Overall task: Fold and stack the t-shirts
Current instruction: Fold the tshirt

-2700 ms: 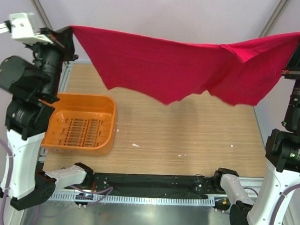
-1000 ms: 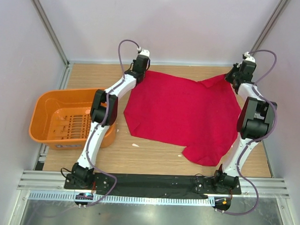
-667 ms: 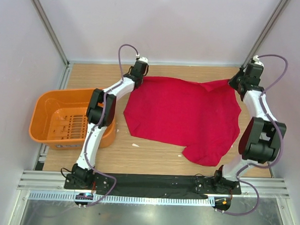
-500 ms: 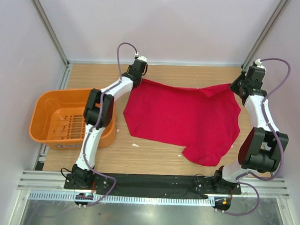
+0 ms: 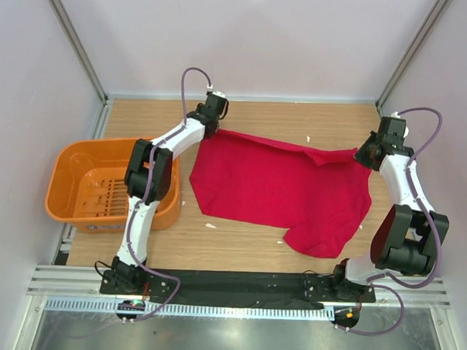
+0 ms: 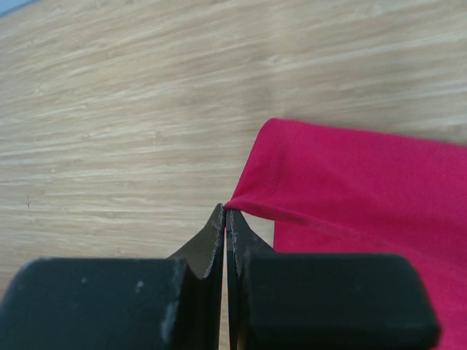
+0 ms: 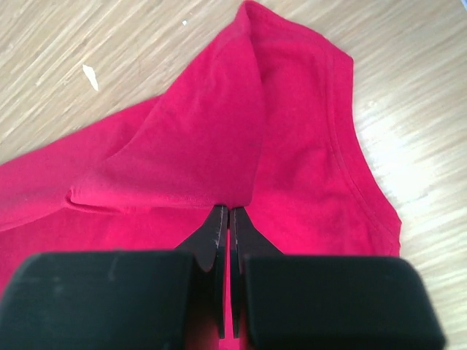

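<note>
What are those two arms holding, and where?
The red t-shirt: the left gripper pinches its far left corner, the right gripper a fold at its far right edge.

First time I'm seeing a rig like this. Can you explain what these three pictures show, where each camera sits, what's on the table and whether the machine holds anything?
These are two robot arms bolted at the near edge of a wooden table. The wide picture comes from a fixed camera above and behind them. The two close-ups come from a camera on each wrist, looking along that arm's own black fingers. On the table lies a red t-shirt, spread mostly flat, and to its left stands an orange basket. The left gripper is shut on the shirt's far left corner. The right gripper is shut on its far right edge, where a fold of cloth is raised.
</note>
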Available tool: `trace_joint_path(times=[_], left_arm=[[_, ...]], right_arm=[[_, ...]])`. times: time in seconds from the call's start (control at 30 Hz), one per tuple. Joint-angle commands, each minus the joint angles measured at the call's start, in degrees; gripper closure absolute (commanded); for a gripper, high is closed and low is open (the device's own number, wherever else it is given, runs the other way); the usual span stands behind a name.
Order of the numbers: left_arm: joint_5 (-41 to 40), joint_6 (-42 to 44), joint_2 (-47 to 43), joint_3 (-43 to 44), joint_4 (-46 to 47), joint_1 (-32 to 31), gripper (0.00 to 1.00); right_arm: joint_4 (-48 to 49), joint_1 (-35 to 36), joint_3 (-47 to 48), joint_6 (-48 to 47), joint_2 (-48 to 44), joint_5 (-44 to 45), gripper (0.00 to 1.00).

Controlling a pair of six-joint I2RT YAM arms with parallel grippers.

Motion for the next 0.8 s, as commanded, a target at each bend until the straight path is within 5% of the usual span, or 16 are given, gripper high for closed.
trace_joint_path(times=[0.0, 0.67, 0.73, 0.77], left_arm=[[-1.16, -0.7, -2.9, -0.43, -3.75, -0.84, 1.0], [1.73, -4.83, -5.8, -5.35, -9.11, -1.19, 1.0], [3.48, -5.7, -6.67, -5.88, -9.99, -1.19, 0.87], [4.19, -6.4, -7.29, -6.31, -10.17, -1.28, 0.72]], right_arm=[[-1.5, -0.26, -0.49, 0.52, -3.67, 2.52, 0.99], [-4.22, -1.05, -4.36, 1.32, -4.02, 5.33, 0.99], [-5.71, -1.22, -4.8, 1.14, -3.84, 6.73, 0.99], [-6.42, -1.57, -5.06, 1.14, -4.19, 7.26, 0.98]])
